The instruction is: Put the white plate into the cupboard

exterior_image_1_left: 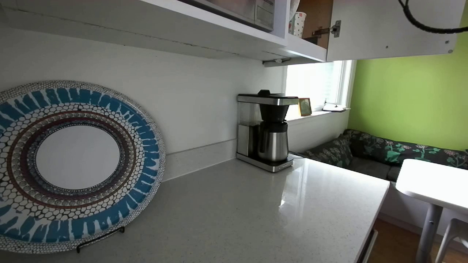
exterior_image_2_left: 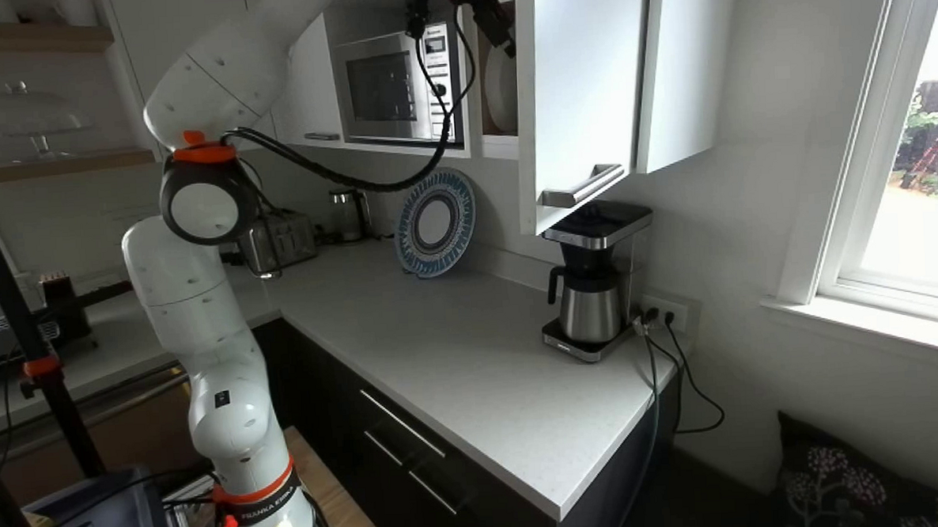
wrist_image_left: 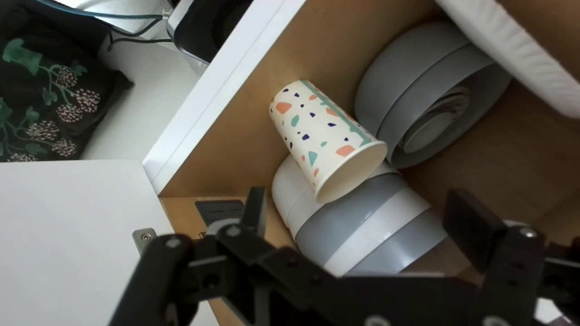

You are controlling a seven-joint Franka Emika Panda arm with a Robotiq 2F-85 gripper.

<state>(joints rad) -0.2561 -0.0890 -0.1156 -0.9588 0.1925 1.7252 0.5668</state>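
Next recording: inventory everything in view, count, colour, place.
Cupboard: one, white, open, above counter
White plate: likely one, white, inside cupboard
Paper cup: one, speckled white, in cupboard
Bowl stacks: two, grey and white, in cupboard
Microwave: one, silver, beside cupboard
Platter: one, blue-patterned, on counter
Coffee machine: one, black-silver, on counter
Toaster: one, silver, on counter
Cake dome: one, clear, on shelf
Picture frame: one, brown, on windowsill
Cushions: several, dark floral, on sofa
Table: one, white, by sofa
Arm: one, white, beside counter
Gripper: one, black, open, at cupboard
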